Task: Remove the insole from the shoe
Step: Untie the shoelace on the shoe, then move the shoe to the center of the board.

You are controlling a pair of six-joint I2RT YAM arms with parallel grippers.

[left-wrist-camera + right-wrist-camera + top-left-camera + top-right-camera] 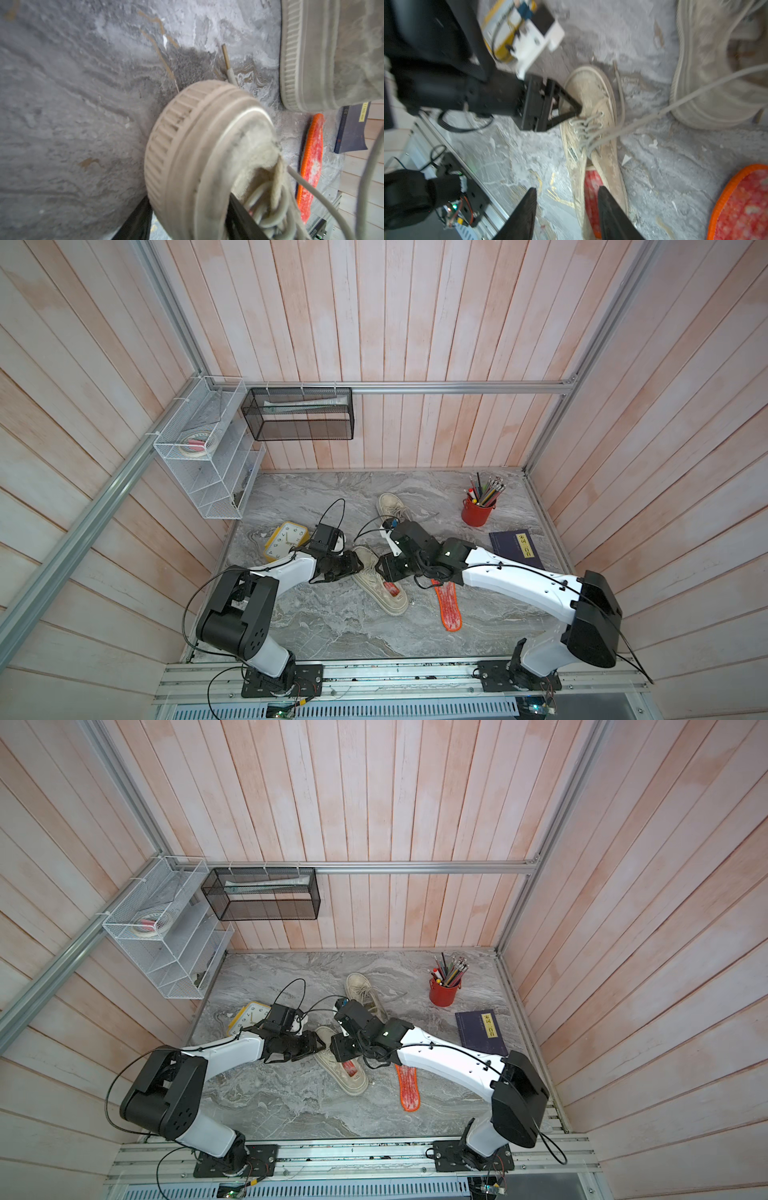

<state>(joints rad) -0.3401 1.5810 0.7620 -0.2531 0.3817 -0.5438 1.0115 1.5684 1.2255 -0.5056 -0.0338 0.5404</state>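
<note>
A beige lace-up shoe [380, 585] lies mid-table with its toe pointing to the back. Its red insole [392, 589] shows in the heel opening, also seen in the right wrist view as the insole [591, 182]. My left gripper [359, 564] is shut on the shoe's toe [197, 135], one black finger on each side of it. My right gripper [568, 188] hovers over the heel end with its jaws apart. One finger is over the insole, the other over the table beside the shoe's side wall.
A loose orange-edged insole [449, 608] lies on the table right of the shoe. A second beige shoe [392, 508] sits behind. A yellow clock [284, 541] is at the left. A red pencil cup [478, 510] and a blue book [515, 549] are at the right.
</note>
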